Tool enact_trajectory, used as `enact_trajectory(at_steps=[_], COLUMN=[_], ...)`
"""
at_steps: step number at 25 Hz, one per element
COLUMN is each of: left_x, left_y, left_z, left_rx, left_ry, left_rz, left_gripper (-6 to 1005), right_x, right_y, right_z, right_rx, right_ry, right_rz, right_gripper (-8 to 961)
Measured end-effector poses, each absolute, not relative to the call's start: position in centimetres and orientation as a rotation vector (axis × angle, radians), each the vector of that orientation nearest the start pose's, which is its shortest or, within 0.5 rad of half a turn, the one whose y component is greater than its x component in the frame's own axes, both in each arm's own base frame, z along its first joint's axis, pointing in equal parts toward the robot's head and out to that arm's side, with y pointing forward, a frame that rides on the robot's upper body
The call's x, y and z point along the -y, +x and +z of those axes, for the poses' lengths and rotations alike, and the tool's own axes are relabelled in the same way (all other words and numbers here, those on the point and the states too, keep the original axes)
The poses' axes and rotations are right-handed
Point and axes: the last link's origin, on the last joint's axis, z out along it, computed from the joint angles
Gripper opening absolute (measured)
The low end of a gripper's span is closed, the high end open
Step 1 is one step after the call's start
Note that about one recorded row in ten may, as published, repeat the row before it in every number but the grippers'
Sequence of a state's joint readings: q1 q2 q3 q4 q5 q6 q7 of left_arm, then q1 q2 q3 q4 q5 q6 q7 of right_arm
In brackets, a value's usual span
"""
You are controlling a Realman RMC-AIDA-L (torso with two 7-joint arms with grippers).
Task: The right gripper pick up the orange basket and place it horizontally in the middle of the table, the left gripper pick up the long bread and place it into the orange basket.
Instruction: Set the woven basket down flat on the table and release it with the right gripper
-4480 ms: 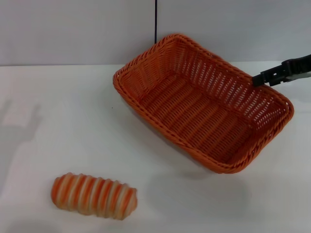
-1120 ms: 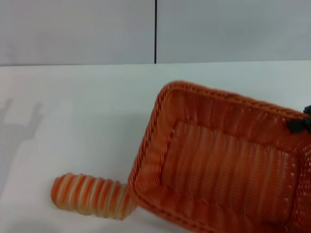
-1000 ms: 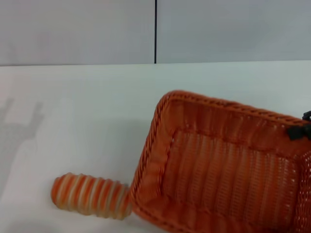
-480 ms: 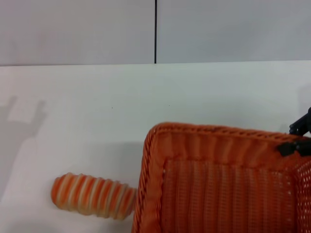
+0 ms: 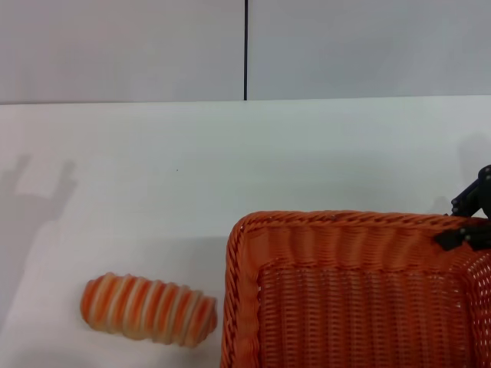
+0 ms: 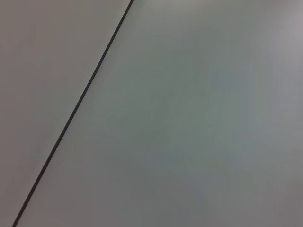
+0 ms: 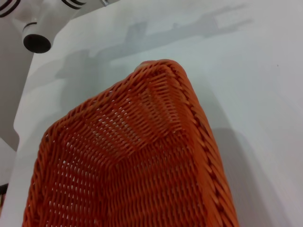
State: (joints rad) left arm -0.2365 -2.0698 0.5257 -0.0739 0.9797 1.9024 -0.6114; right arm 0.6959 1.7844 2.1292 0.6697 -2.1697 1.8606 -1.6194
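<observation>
The right gripper (image 5: 466,230) shows at the right edge of the head view, black and thin-fingered, its jaws closed on the far right corner of the basket (image 5: 360,299), pinching the braided rim there. The left gripper is out of sight; the left wrist view shows only a plain grey wall (image 6: 189,118) crossed by a thin dark seam (image 6: 75,109).

The basket is orange, rectangular and woven in a wicker manner. Its rim is a thick braid, its walls slope inward with an open weave of upright strands, and its floor is a tighter weave of fine ribs. In the head view it fills the lower right, its long far rim running straight across, with its near part cut off by the lower edge. Whether its base touches the table (image 5: 153,153) cannot be told. The right wrist view looks into the basket (image 7: 132,179) from above one corner, where the braid curves round.

The bread (image 5: 148,309) lies on the table just beside the basket's left end, a narrow strip of white between them. It is a small oblong loaf with rounded ends, ridged across in orange and cream stripes.

The table is plain, white and smooth, meeting the wall at the back. No writing or labels are visible anywhere.
</observation>
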Motion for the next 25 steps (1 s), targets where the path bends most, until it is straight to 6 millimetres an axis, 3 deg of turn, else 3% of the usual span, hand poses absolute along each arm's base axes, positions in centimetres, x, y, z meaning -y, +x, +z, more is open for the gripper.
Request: enact_trajectory(at_steps=[11, 25], left_x=[-20.9, -21.0], left_y=[-33.1, -33.1], left_z=[2.8, 2.7], left_rx=[0.542, 0.546], left_ry=[-1.419, -1.427], left_rz=[-1.32, -1.318], left_gripper=[789, 787], right_x=[-34.6, -35.7], right_y=[24.5, 23.6], right_z=[6.5, 7.3], right_rx=[-0.342, -0.247], right_ry=[-3.223, -3.144], right_rz=[0.055, 0.177], right_gripper=[162, 163])
